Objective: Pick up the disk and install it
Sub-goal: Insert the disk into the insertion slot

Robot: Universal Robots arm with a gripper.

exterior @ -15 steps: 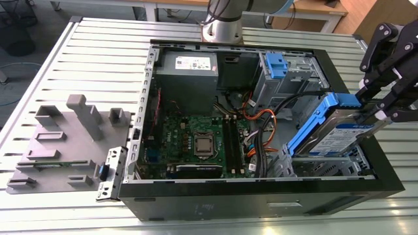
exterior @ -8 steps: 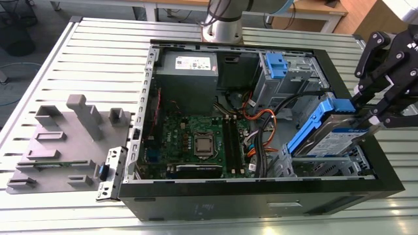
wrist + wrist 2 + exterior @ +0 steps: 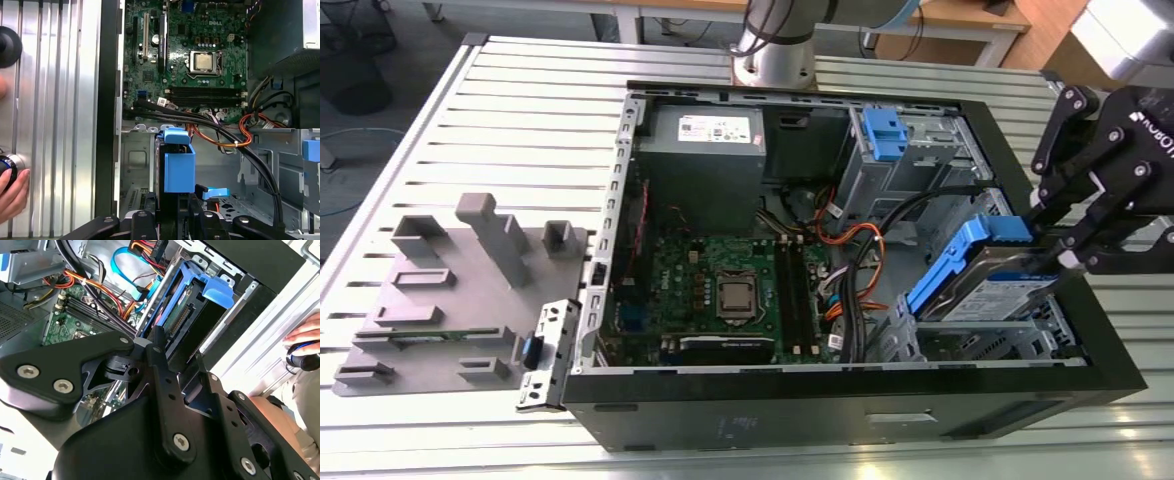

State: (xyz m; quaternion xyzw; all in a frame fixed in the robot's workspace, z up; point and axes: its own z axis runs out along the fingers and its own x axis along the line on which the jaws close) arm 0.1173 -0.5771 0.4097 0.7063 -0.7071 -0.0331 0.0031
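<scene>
Where the black gripper reaches over the wall of the computer case on the exterior view's right, it is clamped on the disk, holding it at the edge that faces that wall. In the second wrist view one of the fingers lies along the side of the disk. The pair seem to pinch it from both sides, though the gripper's own links hide the contact itself.

The disk stands tilted in the metal drive cage at the near corner of the case, on the exterior view's right. Its labelled face is turned up, its blue handle points toward the inside of the case, and it is not lying flat in the cage. In the first wrist view it shows edge-on, with the blue handle beyond the gripper.

Just beside the cage, a bundle of black and orange cables runs between it and the green circuit board, which lies flat on the floor of the case. Farther back, a second blue bracket sits in another bay, and a grey power supply box sits in the far corner beyond the circuit board.

The case rests open on a slatted metal table. Close beside it, on the exterior view's left, a grey moulded holder sits on the same table. A person's hand shows at the table's edge in both wrist views.
</scene>
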